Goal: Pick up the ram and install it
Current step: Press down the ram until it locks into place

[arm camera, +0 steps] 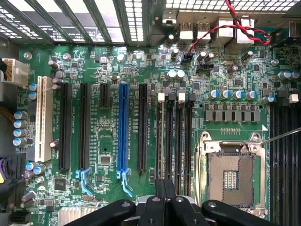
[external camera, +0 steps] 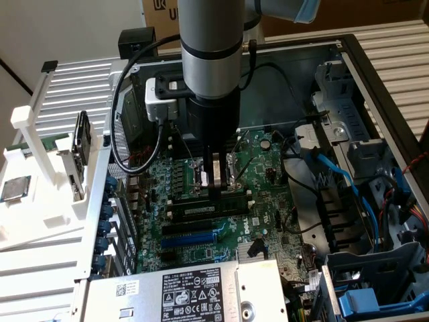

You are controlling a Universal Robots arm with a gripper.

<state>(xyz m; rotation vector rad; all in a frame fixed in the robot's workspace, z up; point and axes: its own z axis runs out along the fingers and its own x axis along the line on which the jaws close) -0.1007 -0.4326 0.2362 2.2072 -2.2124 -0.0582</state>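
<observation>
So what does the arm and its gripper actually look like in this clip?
The arm is a silver-grey cylinder with a black ring band and a blue joint cap near the top edge. Below it sits a black wrist block with a white box-shaped module mounted on its side. A black cable loops down from it. The gripper is black with narrow, straight fingers.

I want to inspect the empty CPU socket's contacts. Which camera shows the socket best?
The wrist view: the CPU socket lies uncovered and unobstructed, seen face-on. In the exterior view the gripper hides most of it; only frame edges show.
</observation>
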